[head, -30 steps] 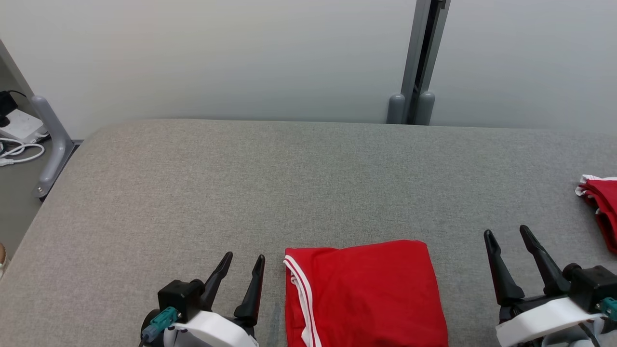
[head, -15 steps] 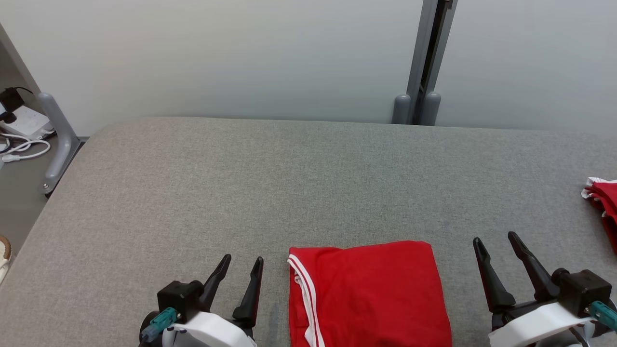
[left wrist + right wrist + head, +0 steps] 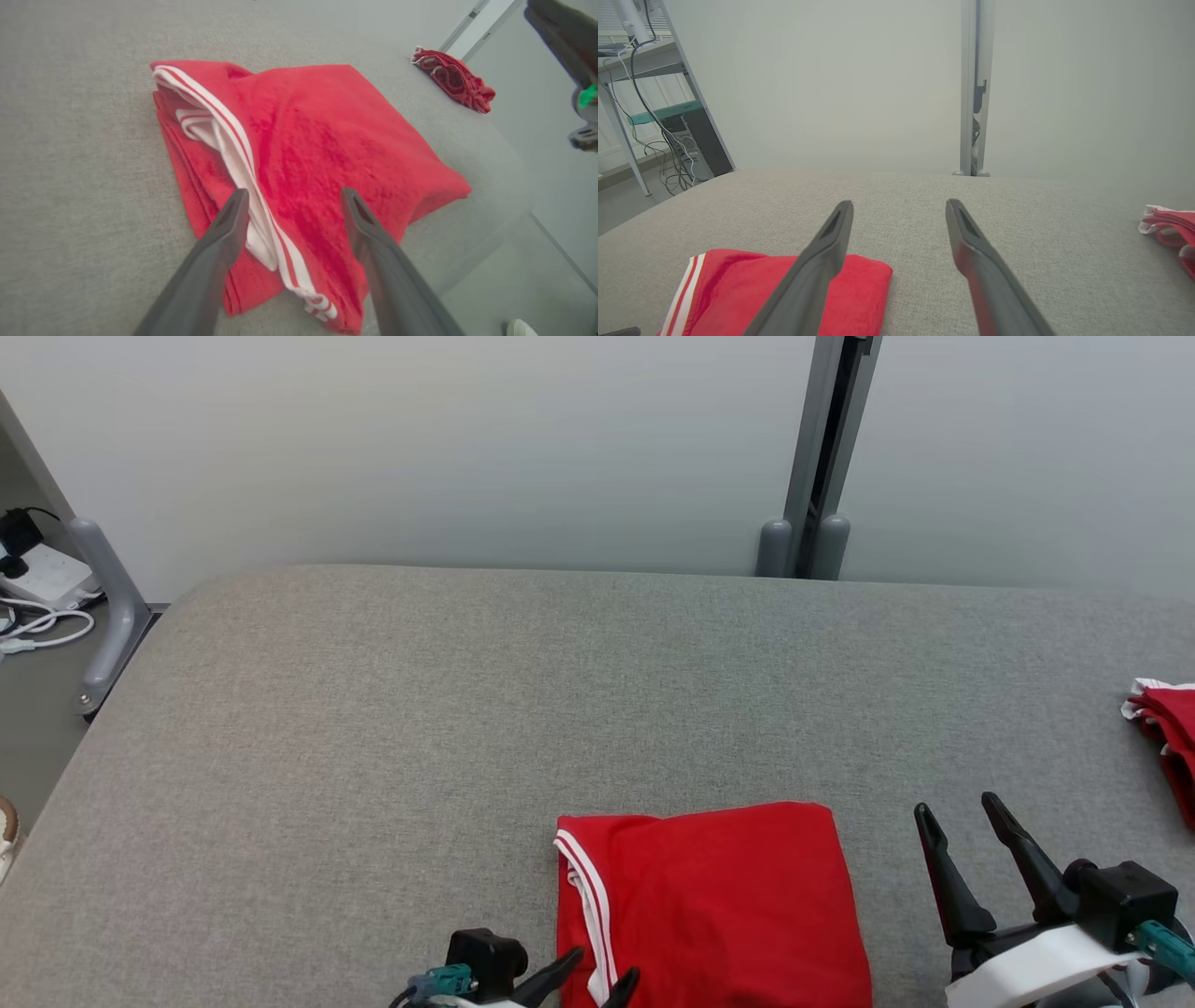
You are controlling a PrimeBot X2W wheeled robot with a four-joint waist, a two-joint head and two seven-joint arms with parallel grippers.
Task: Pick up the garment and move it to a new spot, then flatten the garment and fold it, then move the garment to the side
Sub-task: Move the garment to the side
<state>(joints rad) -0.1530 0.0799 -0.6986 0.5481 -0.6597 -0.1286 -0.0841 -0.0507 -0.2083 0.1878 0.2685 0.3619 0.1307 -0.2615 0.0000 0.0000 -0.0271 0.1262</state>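
Folded red garment with white striped trim [image 3: 719, 896] lies at the near edge of the grey fabric-covered desk [image 3: 373, 709]. Likely light, soft and limp, so pinch all layers at the striped left edge. Left jaws are wide open and empty, tips angled down over that edge. Right jaws are equally wide and empty, off the garment's right side.

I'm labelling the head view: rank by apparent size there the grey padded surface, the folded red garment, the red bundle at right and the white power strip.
1. grey padded surface
2. folded red garment
3. red bundle, cut by the frame
4. white power strip, farther off, true size unsure
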